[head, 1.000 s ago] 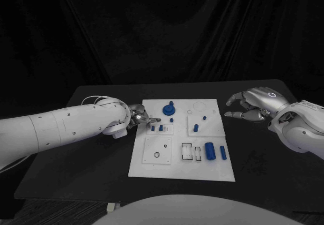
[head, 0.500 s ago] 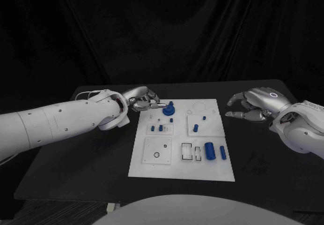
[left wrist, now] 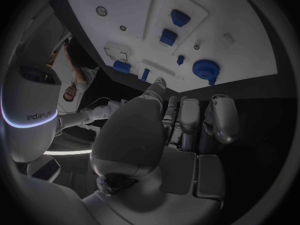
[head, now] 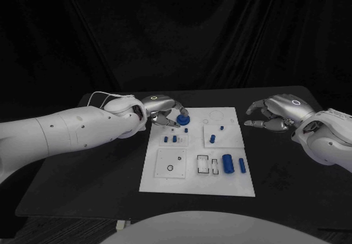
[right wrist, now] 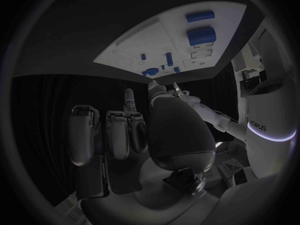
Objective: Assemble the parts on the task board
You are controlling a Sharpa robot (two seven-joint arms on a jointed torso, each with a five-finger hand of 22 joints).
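The white task board (head: 192,178) lies in the middle of the black table. A blue round part (head: 183,120) with a short peg on top stands at the board's far left corner. My left hand (head: 166,112) hovers right beside it, fingertips (head: 177,114) close to the part, and whether they touch it is unclear. In the left wrist view the fingers (left wrist: 215,116) stretch toward the round part (left wrist: 205,69) with nothing between them. My right hand (head: 277,113) hangs off the board's far right edge, fingers apart and loosely curved, holding nothing.
Several small blue pegs (head: 172,138) stand in the board's left middle, and two more (head: 212,137) to their right. A thick blue cylinder (head: 229,163) and a thin one (head: 242,164) lie near the right edge. Bare black tabletop (head: 95,168) surrounds the board.
My left hand has moved from beside the board's left edge toward the far side and rightward, ending beside the blue round part. The right hand has stayed put.
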